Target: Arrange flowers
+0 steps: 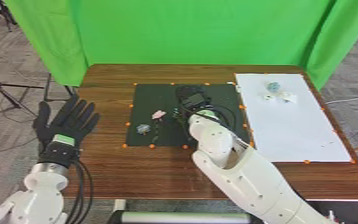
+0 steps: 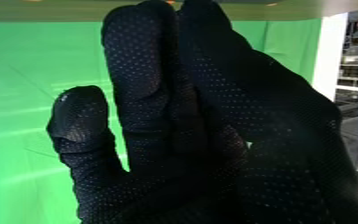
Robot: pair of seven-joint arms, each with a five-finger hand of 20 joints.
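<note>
Over the bench (image 1: 140, 175), risk of snags from a low right arm (image 1: 255, 184); on the white board (image 1: 291, 132), near half open, of crowding far blossoms (image 1: 288, 97). Tight room on the black mat (image 1: 222, 90); left hand (image 1: 63, 123) narrow at bench edge; right hand (image 1: 192, 96) narrow, fingers nearly straight, apt to brush the pink flower (image 1: 159, 114).

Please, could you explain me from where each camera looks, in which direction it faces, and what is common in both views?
Head view: on the robot's head, facing forward and down at the wooden table, with the black mat and pink flower; both white arms show, with the left hand and right hand.
Right wrist view: on the right arm's wrist, facing along that hand's black glove towards the green curtain.
Both share the right hand and the green curtain.
</note>
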